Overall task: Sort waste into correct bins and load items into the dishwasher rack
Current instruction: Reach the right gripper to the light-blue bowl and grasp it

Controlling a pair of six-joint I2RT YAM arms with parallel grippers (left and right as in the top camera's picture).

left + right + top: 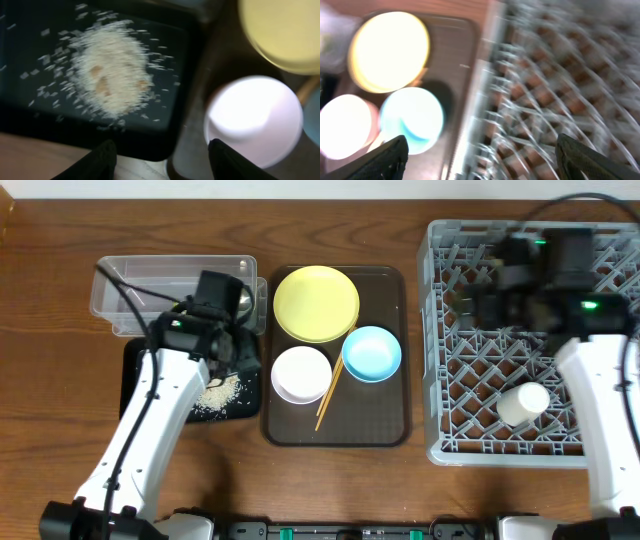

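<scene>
Partly open and empty, the left pincer [162, 150] hangs over the left rim of the brown serving tray [380, 415], between the rice [107, 70] in the black tray [30, 115] beside it and the white bowl [301, 373] on it. The blue bowl looks next for the right pincer: straddle its rim, one finger inside, and close gently. The right pincer [482, 145], open wider and empty, hovers over the dishwasher rack [436, 380] right of that tray.

overhead: even, sharp | L wrist: soft; white bowl [252, 120] glares | R wrist: motion blur
</scene>
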